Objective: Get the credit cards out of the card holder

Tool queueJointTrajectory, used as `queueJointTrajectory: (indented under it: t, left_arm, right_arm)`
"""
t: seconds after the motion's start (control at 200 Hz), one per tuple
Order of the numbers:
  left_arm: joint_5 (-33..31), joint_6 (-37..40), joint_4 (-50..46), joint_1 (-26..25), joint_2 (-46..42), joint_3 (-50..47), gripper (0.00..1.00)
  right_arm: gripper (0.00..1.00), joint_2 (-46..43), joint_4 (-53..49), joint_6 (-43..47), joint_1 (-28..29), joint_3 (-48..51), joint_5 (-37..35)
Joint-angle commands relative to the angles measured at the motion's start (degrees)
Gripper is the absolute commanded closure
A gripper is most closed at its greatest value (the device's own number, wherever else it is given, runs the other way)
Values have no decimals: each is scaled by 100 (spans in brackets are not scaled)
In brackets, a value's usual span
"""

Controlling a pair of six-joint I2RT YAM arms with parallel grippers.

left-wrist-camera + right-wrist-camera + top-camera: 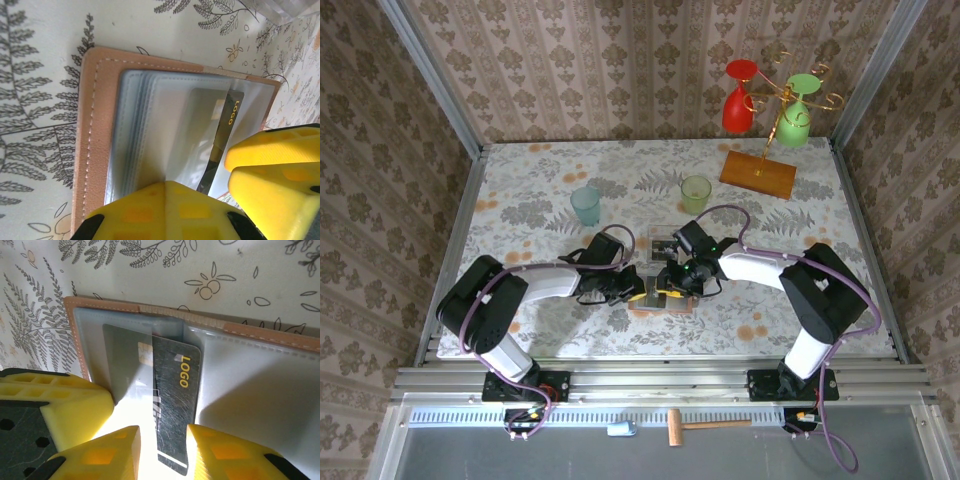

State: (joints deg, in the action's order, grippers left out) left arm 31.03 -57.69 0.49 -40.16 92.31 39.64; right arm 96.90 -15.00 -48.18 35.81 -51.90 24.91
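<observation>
The salmon-pink card holder (95, 125) lies open on the table, its clear sleeves facing up. A dark credit card (175, 390) with a yellow "LOGO" mark sticks halfway out of a sleeve, its left half still under the plastic. My right gripper (162, 427) stands partly open, and the bare strip of the card runs between its fingertips. My left gripper (165, 182) is shut and its tips press on the stacked sleeves, beside the card (231, 112). From above, both the left gripper (638, 290) and the right gripper (672, 283) meet over the holder (660, 303).
A clear plastic tray (663, 240) sits just behind the holder. A teal cup (586, 205) and a green cup (696, 193) stand farther back. An orange stand base (758, 173) carries hanging red and green glasses at the back right.
</observation>
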Motion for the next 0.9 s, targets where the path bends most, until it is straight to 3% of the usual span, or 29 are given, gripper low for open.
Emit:
queueJointTrajectory:
  t: [0.0, 0.895]
  left_arm:
    - [-51, 192, -409, -20, -137, 279, 94]
    - [18, 267, -313, -51, 322, 213, 94]
  right_arm:
    - [70, -178, -138, -18, -39, 22, 10]
    - [74, 167, 502, -148, -127, 347, 300]
